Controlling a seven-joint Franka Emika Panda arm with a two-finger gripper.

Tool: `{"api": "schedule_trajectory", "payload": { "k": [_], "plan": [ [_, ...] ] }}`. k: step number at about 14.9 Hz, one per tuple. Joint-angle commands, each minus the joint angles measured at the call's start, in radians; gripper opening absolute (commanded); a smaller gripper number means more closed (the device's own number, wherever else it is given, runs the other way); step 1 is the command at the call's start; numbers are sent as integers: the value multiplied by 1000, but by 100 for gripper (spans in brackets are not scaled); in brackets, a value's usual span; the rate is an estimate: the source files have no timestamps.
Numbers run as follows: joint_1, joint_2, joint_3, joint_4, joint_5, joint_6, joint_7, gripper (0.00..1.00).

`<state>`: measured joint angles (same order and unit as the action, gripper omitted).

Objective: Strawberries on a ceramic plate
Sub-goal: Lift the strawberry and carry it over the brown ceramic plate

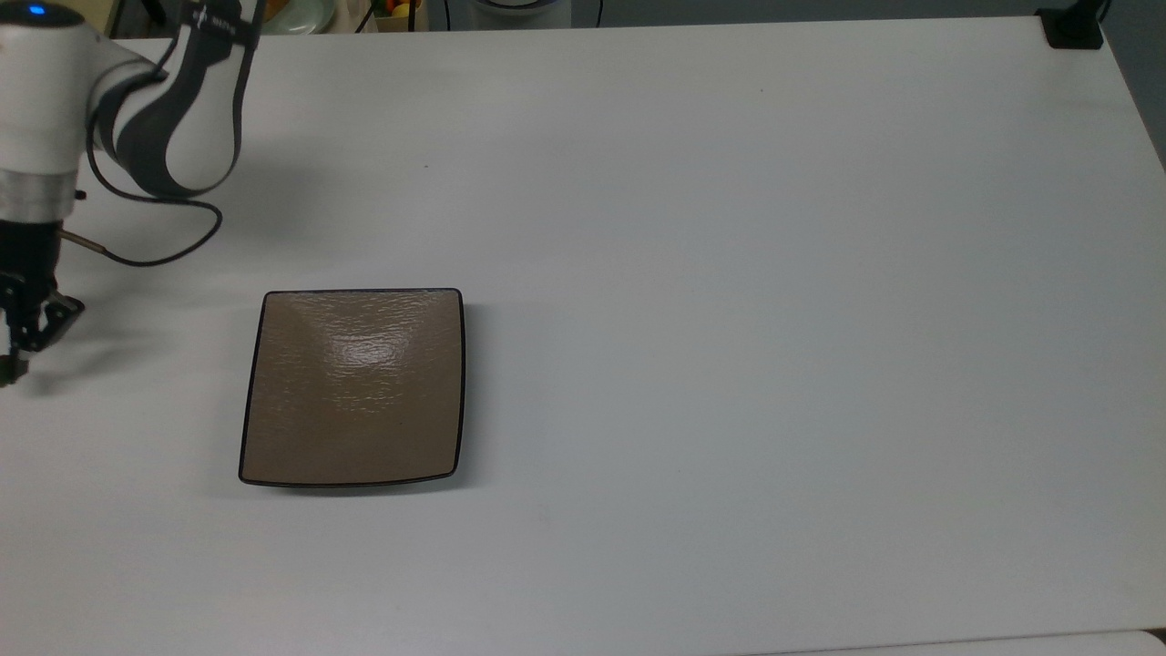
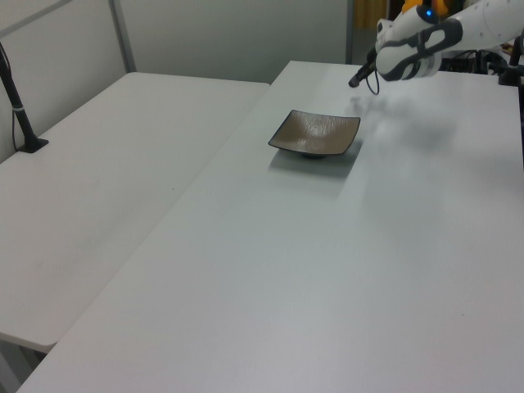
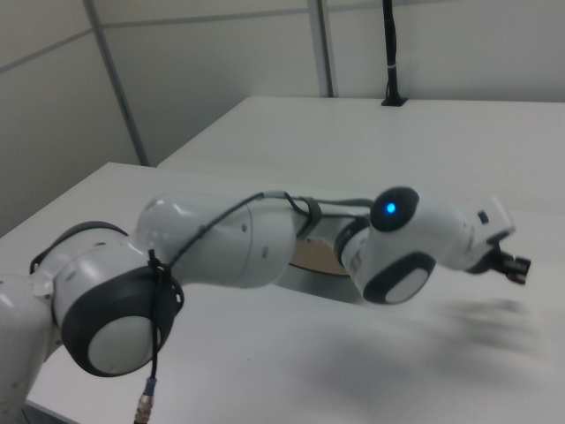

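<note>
Overhead, white table (image 1: 729,273), bare tan ceramic plate (image 1: 353,387), hand (image 1: 11,351) at top view's left, grip unclear

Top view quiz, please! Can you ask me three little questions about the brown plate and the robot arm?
1. True or false: the ceramic plate has food lying on it.
2. Pick one: in the top view, the end effector is A) to the top view's left of the plate, B) to the top view's right of it, C) straight over its middle.
3. Fill the gap: the plate's thin rim is coloured ____.

Key: 1 false; 2 A; 3 black.
</note>
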<state>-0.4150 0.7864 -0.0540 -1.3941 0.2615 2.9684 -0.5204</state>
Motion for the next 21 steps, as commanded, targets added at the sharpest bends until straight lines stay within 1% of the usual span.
{"api": "schedule_trajectory", "payload": {
  "k": [1, 6, 10, 14, 15, 17, 19, 21],
  "plan": [
    [25, -122, 8, -52, 25, -84, 8, 11],
    [61, -239, 6, -52, 32, -248, 65, 12],
    [96, -325, 6, -57, 30, -461, 108, 12],
    [145, -392, 3, -108, 30, -615, 114, 12],
    [165, -401, -1, -118, 30, -638, 117, 12],
    [191, -401, -7, -123, 30, -669, 176, 12],
    [217, -397, -6, -126, 30, -677, 241, 12],
    [238, -395, -7, -146, 30, -677, 272, 12]
  ]
}}
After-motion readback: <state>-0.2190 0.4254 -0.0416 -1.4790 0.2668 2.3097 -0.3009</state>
